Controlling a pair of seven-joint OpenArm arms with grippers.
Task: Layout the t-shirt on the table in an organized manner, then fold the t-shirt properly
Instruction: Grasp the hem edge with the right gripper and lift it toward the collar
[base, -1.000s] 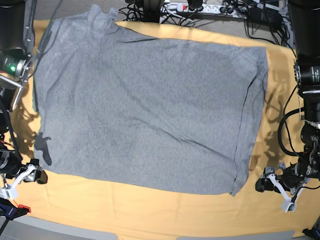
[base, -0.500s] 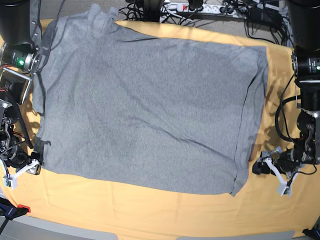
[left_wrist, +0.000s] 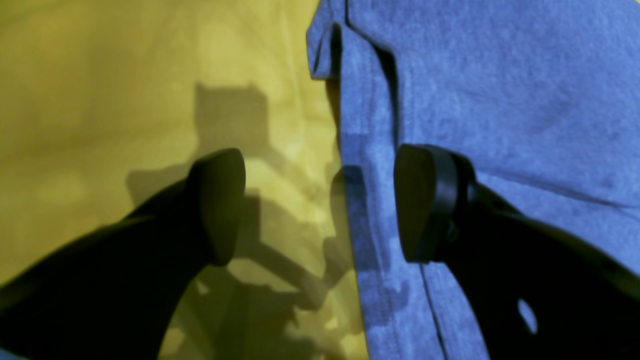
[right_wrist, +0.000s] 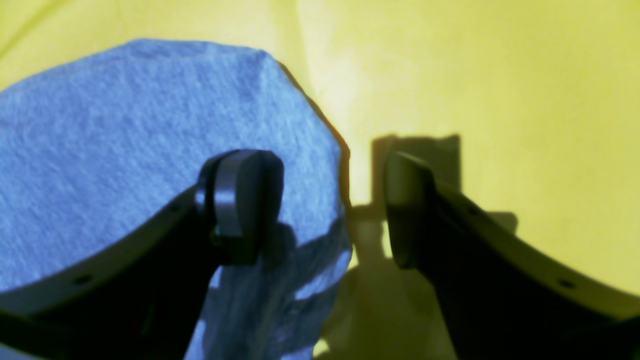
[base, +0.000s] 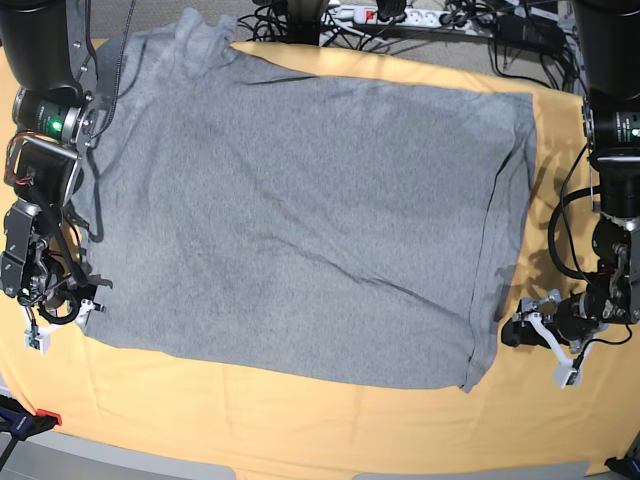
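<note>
The grey t-shirt (base: 300, 210) lies spread flat, plain side up, over most of the pale yellow table (base: 300, 420). My left gripper (base: 535, 350) is at the shirt's near corner on the base view's right. In the left wrist view this gripper (left_wrist: 320, 205) is open astride the t-shirt (left_wrist: 500, 100) hem, one finger over fabric and the other over the table (left_wrist: 100, 75). My right gripper (base: 65, 322) is at the near corner on the base view's left. It stands open (right_wrist: 325, 205), with the t-shirt (right_wrist: 125, 150) corner under one finger and the table (right_wrist: 500, 100) under the other.
Cables and a power strip (base: 380, 14) run along the table's far edge. A red clamp (base: 45, 418) sits at the near left corner. Both arm columns (base: 620, 130) stand at the table's sides. A strip of bare cloth runs along the front edge.
Both grippers have moved in toward the shirt's near corners. The right one travelled farther, up from the front edge onto the corner. The shirt has not shifted and both stay open.
</note>
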